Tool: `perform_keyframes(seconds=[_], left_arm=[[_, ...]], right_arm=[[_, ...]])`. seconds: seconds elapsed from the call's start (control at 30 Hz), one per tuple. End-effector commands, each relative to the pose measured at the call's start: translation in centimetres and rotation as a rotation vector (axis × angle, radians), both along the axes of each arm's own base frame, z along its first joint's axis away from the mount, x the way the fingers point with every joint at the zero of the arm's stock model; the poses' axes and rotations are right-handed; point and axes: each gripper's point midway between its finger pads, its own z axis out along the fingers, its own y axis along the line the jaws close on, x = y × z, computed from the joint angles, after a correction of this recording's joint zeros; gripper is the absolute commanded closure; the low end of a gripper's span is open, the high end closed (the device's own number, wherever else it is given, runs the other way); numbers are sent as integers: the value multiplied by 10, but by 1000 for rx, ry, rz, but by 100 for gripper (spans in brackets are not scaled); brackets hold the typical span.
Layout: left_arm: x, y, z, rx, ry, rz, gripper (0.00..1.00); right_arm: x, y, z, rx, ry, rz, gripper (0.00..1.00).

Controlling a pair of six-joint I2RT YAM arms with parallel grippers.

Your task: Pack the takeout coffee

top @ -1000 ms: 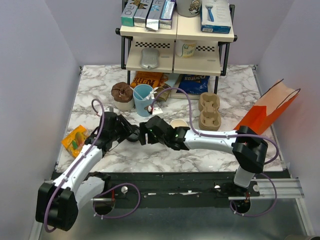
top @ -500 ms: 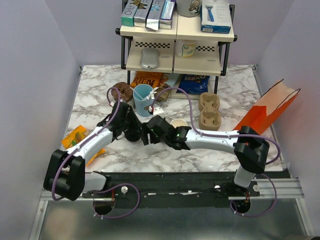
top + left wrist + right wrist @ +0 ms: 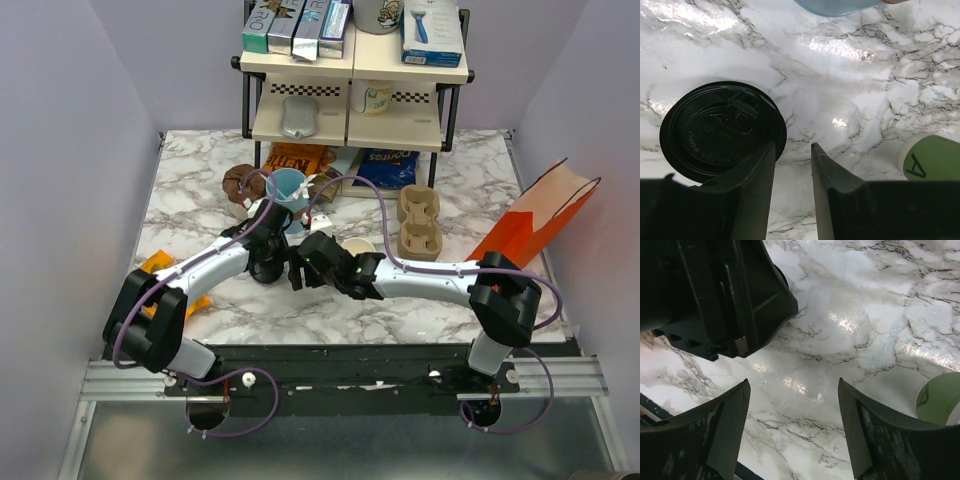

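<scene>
Starting nearest: right gripper (image 3: 794, 385) noted spread wide, nothing btwn fingers, over marble table (image 3: 880, 305). Left gripper (image 3: 792, 147) noted narrow, gap empty. Takeout coffee's loose lid is seen flat just left of it, partly under one finger; contact not confirmed. Judged: cup light, paper walls soft, lid slick. Hold advised on lid itself, by its edge, gently. Light blue cup (image 3: 835, 5) noted beyond.

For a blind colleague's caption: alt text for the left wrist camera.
The black lid of the takeout coffee, seen from above on a marble table, with the left arm's two fingers slightly apart at its right edge, nothing between them. A light blue cup edges in at top, a green cup marked A at right.
</scene>
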Motion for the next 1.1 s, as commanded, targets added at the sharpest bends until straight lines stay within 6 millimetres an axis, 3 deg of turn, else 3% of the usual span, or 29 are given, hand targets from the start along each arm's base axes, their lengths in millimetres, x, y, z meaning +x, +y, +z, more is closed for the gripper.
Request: perform_keyframes(seconds=[0.0,0.37,1.07], left_arm=[[4,10,-6,116,12,12,62],[8,12,-17,170,43,8,70],[12,5,-19,189,35,-21,67]], right_arm=[[5,-11,10,-5,-31,-28,21],[6,-12,10,-7,-33,-31,21],[7,-8,12,-8,-38,-16,21]])
